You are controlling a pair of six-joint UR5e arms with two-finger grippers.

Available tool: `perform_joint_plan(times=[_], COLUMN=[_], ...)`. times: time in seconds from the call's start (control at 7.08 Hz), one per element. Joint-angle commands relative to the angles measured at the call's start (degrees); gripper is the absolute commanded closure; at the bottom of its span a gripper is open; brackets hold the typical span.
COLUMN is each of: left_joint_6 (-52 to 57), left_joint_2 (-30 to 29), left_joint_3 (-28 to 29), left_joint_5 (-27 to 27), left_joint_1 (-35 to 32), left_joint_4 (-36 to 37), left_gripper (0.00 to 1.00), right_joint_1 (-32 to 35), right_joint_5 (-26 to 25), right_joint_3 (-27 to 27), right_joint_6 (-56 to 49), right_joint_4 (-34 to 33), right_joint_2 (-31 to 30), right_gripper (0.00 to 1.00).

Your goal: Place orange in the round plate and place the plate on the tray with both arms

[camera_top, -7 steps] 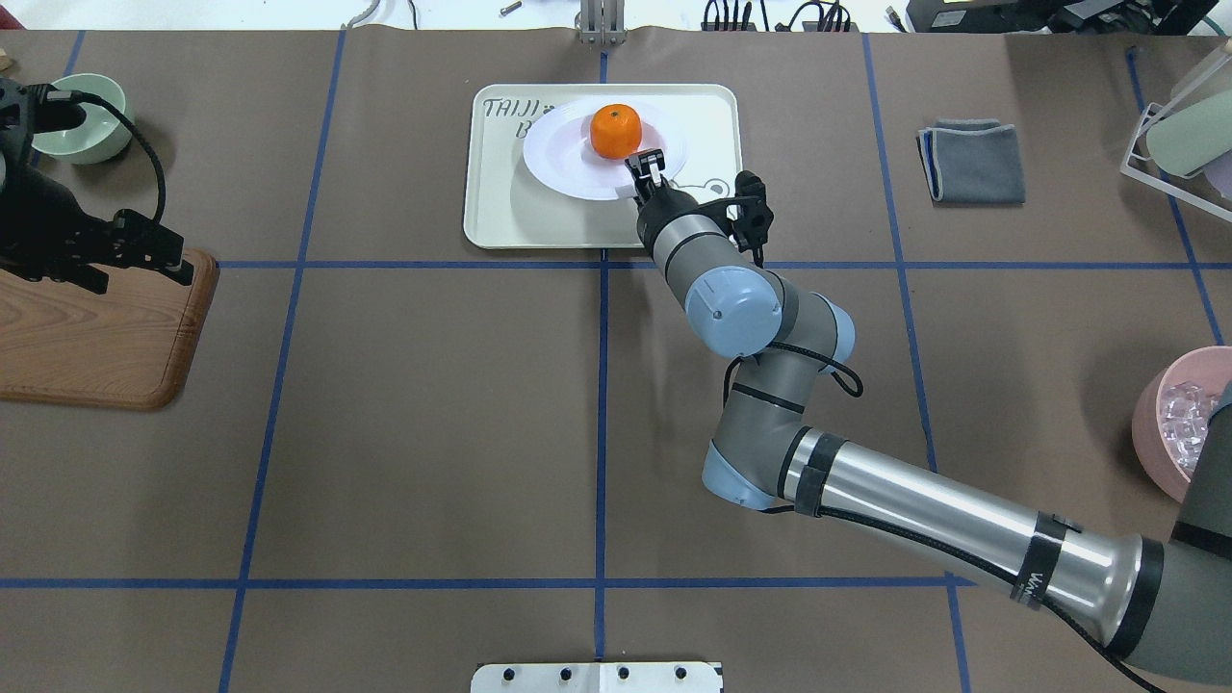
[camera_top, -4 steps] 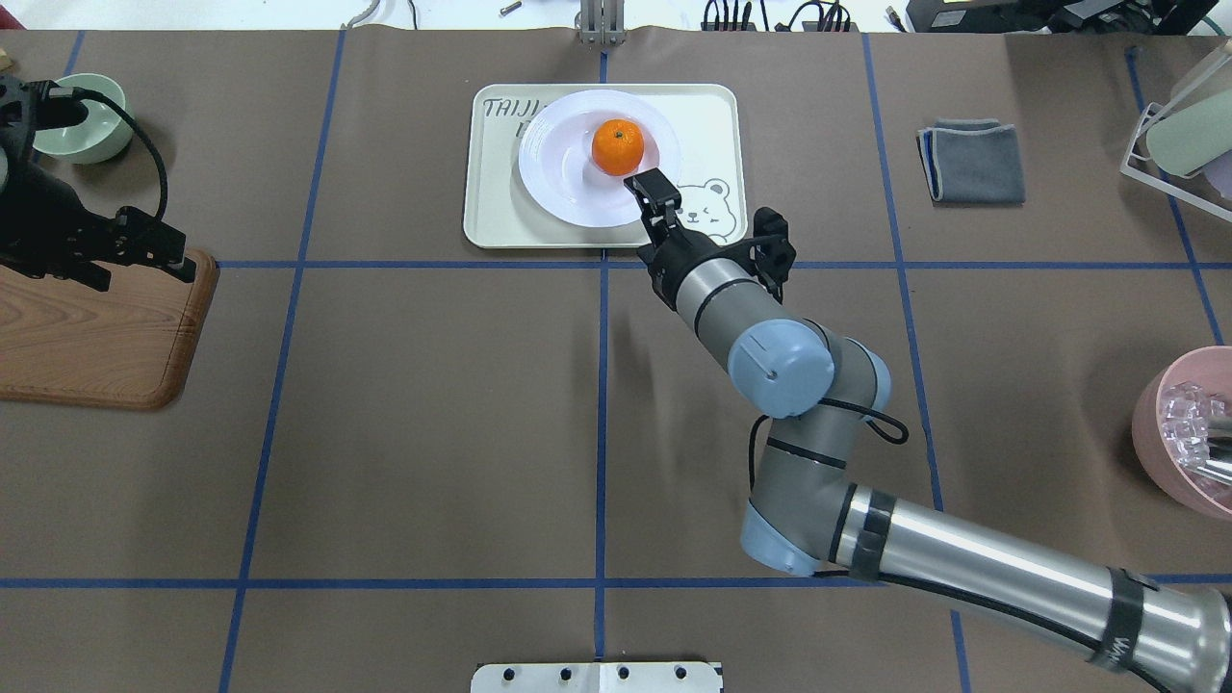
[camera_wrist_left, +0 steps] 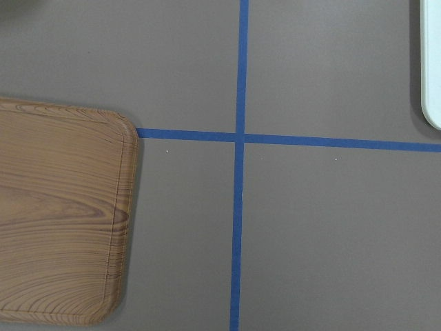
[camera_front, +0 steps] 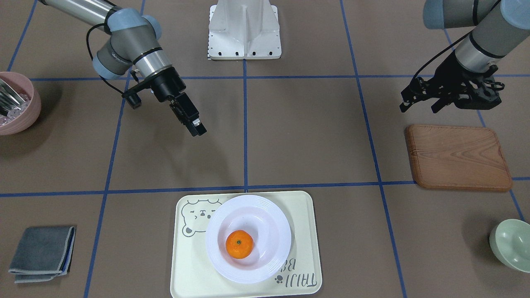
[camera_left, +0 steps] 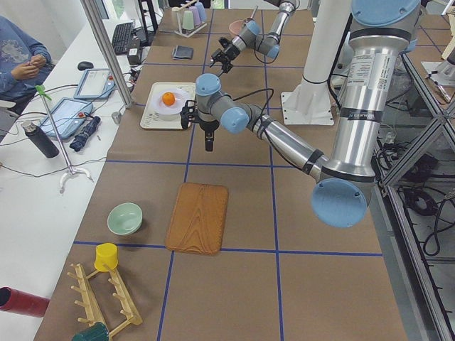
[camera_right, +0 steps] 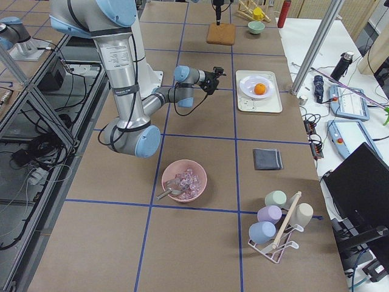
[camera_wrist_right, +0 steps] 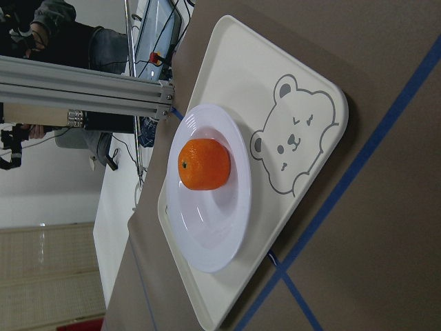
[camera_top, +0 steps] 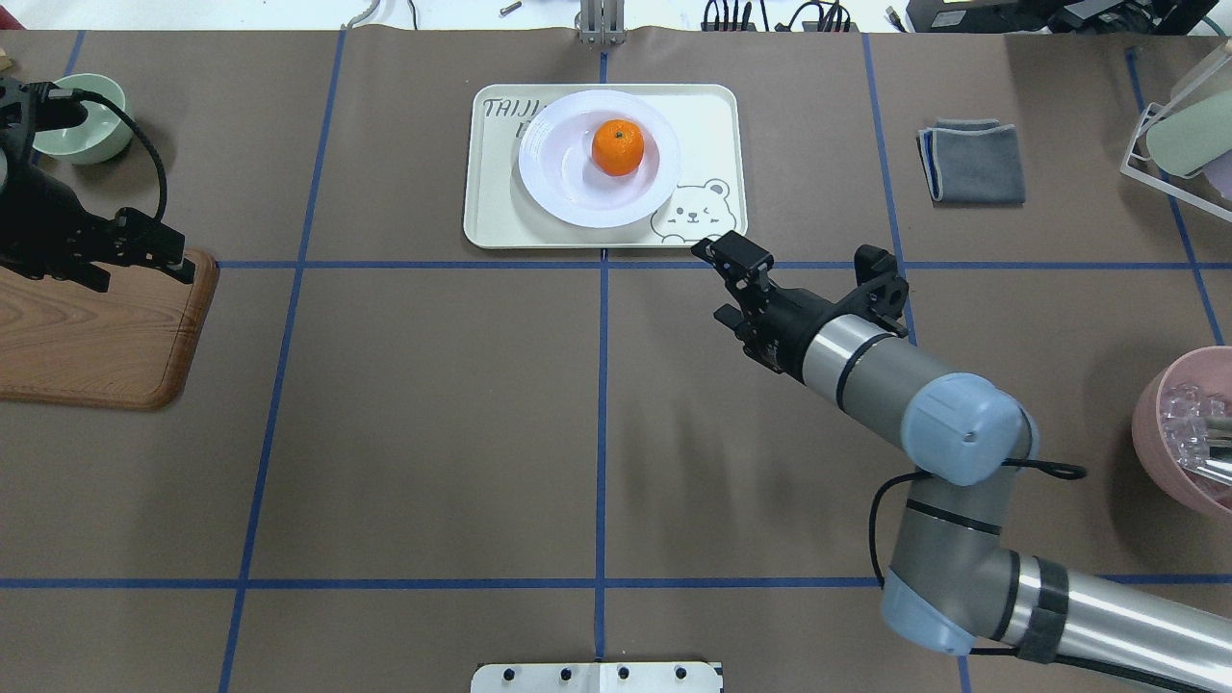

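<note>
The orange point(camera_top: 617, 146) sits in the white round plate point(camera_top: 558, 183), and the plate lies flat on the cream tray point(camera_top: 491, 217) at the table's far middle. The front-facing view shows the same: orange point(camera_front: 239, 244), plate point(camera_front: 265, 211), tray point(camera_front: 306, 215). My right gripper point(camera_top: 729, 254) hovers just off the tray's near right corner, open and empty, clear of the plate. Its wrist view looks at the orange point(camera_wrist_right: 204, 164), plate point(camera_wrist_right: 213, 227) and tray point(camera_wrist_right: 234, 62). My left gripper point(camera_top: 142, 269) hangs open and empty far to the left, over the wooden board's far edge.
A brown wooden board point(camera_top: 87, 327) lies at the left, with a pale green bowl point(camera_top: 91, 120) beyond it. A folded grey cloth point(camera_top: 972, 161) is right of the tray. A pink bowl point(camera_top: 1179, 423) and a cup rack point(camera_top: 1179, 135) stand at the right edge.
My right gripper let go of the plate's rim, and the tilted plate settled flat on the tray. The right arm then pulled back toward the robot and rightward. The left arm stayed still.
</note>
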Motion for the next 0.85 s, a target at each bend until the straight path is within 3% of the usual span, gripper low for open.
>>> perform_joint_plan(times=[0.0,0.28,0.42,0.71], left_joint_6=[0.6,0.96,1.13,4.18], left_joint_2=[0.34,1.13,1.13,1.82], left_joint_3=[0.45,0.45,0.63,0.89], left_joint_5=[0.06,0.06,0.5,1.29], left_joint_1=[-0.06,-0.14,-0.93,-2.07], left_joint_4=[0.0,-0.09,-0.18,-0.09], left_gripper=[0.01,0.01,0.01,0.01], right_joint_1=[7.99,29.03,36.89,45.89], right_joint_5=[17.18,49.39,58.77,67.1], right_joint_3=[2.72,0.19,-3.31,-9.82], right_joint_6=[-14.21,-23.63,-30.82,-44.62], right_joint_4=[0.11,-0.77,-0.77,-0.86], right_joint_2=[-6.22,-7.82,-7.91,-8.09], right_gripper=[0.0,0.0,0.0,0.0])
